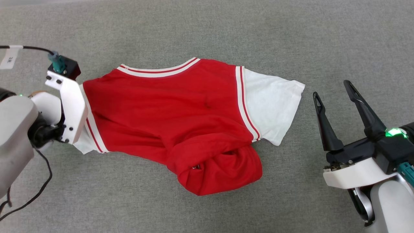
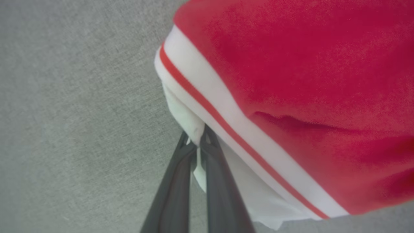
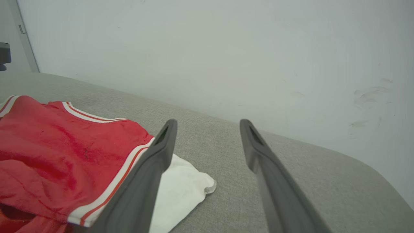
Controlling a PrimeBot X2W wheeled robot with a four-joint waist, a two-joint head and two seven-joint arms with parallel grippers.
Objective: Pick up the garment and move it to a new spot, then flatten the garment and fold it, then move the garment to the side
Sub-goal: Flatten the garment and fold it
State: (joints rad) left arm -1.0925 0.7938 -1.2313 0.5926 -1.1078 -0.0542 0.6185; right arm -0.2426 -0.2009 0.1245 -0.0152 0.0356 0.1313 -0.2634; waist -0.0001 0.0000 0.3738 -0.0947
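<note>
Grey fabric surface under garment, pale wall behind.

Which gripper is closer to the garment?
Left. The left gripper is shut on the garment at a white sleeve; the right gripper hangs open beside the other sleeve, not touching.

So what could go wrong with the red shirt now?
The left tool pinches only a thin bit of white sleeve, so it might slip out. The jersey is bunched at the bottom, so dragging may crumple it more. The right tool is open, off the cloth, so that side could lag.
</note>
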